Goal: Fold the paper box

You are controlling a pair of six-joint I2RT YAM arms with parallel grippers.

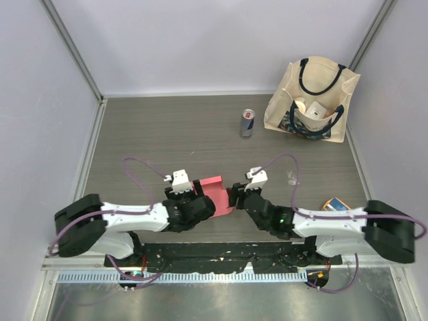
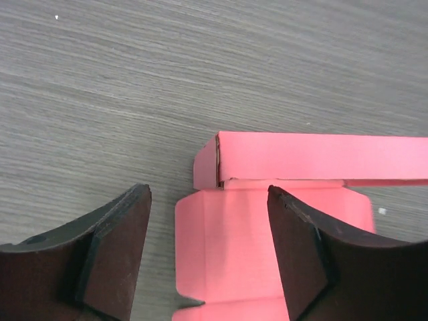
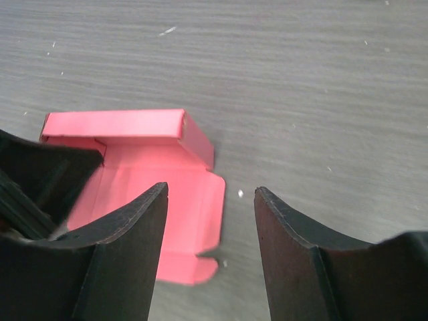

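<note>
Left gripper (image 2: 208,192) and right gripper (image 3: 210,189) gape, flanking the paper box (image 1: 215,188).

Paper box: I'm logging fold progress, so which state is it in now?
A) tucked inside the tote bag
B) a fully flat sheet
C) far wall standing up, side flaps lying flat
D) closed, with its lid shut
C: both wrist views show the paper box with its far wall upright and its side flaps flat on the table.
</note>
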